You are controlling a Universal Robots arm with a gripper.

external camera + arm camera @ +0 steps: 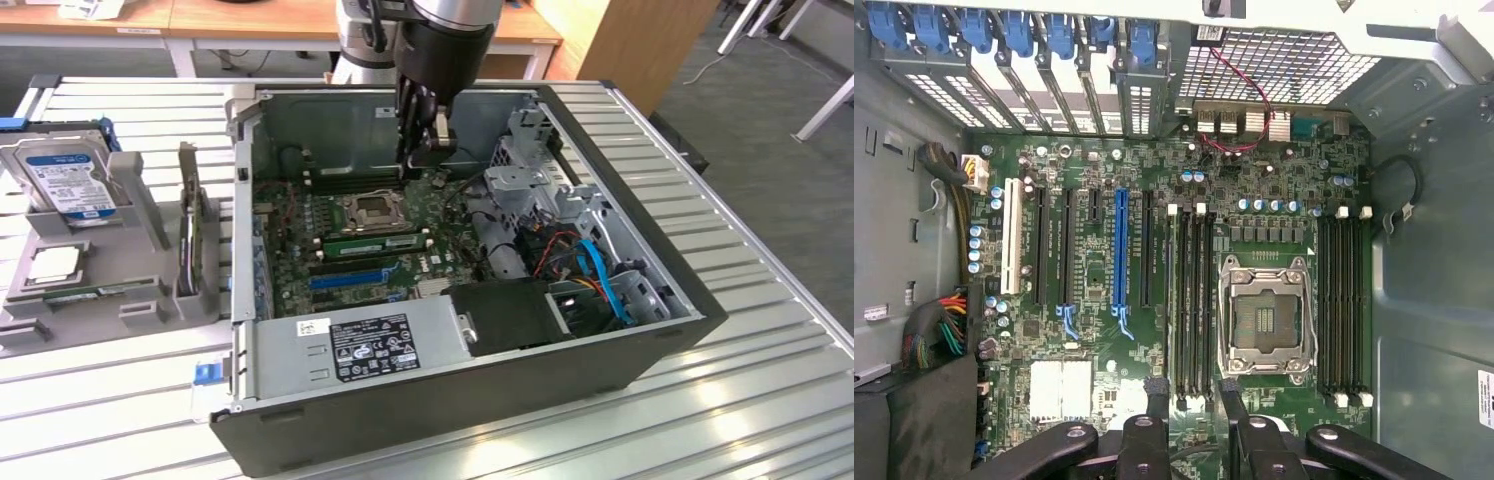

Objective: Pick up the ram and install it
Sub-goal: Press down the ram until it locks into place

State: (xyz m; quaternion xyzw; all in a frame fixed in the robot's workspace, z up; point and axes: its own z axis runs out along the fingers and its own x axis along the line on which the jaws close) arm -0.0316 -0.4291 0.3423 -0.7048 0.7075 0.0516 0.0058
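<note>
- The jaws stand open with nothing between them, hanging on the arm (434,40) inside the open computer case (534,400), above the motherboard (287,235).
- In the wrist view the two black fingertips (1153,392) straddle one end of a bank of memory slots (1192,300), a clear gap between them.
- The ram (376,242) is below the jaws: a green stick that appears to be seated in that bank, though the wrist view, looking down on it edge-on, does not make it out.
- The CPU socket (1264,320) lies just to one side of the jaws, beside the slot bank. A second bank of slots (1344,300) is beyond it.
- On the other side of the jaws run the long card slots, one of them blue (1120,250).
- Well away from the jaws, outside the case on the tabletop (747,330), a grey holder (147,310) carries a second green stick (94,293) lying flat, a blue-labelled hard drive (67,180) and an upright expansion card (190,230).
- The power supply (360,345) sits at the case's end farthest from the jaws.
</note>
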